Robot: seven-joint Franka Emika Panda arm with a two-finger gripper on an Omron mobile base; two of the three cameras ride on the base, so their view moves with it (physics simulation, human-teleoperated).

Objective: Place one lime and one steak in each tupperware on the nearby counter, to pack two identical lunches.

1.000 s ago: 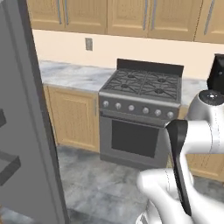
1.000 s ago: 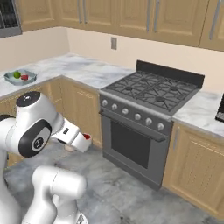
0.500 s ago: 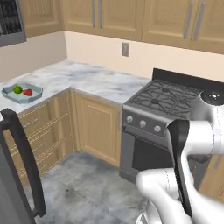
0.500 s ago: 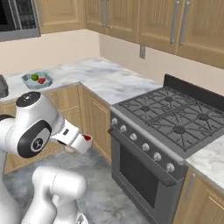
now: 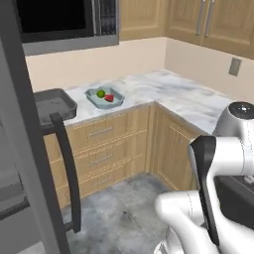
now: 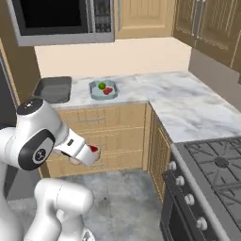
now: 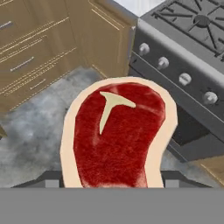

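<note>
My gripper (image 6: 94, 151) hangs low in front of the drawers, shut on a beige-rimmed steak (image 7: 118, 135) with a red centre; the slab shows as a red spot (image 6: 95, 148) at the fingertips. On the counter (image 5: 163, 94) a pale blue tupperware (image 5: 91, 94) holds a green lime (image 5: 100, 93) and a red steak (image 5: 109, 98). From the right base I see that tupperware (image 6: 92, 89), its lime (image 6: 101, 85) and red steak (image 6: 108, 90). A dark grey tupperware (image 5: 67, 101) stands left of it, seen as tupperware (image 6: 54, 88), with nothing showing inside.
A black gas stove (image 6: 212, 179) is at the right, its knobs facing the floor area (image 7: 183, 57). A microwave (image 5: 64, 20) hangs above the trays. A dark fridge door with a long handle (image 5: 69, 183) blocks the left. Wooden drawers (image 6: 117, 127) lie behind the gripper.
The whole picture has swung from the stove to the corner counter with the two trays, so the base has turned. The steak stays in the gripper.
</note>
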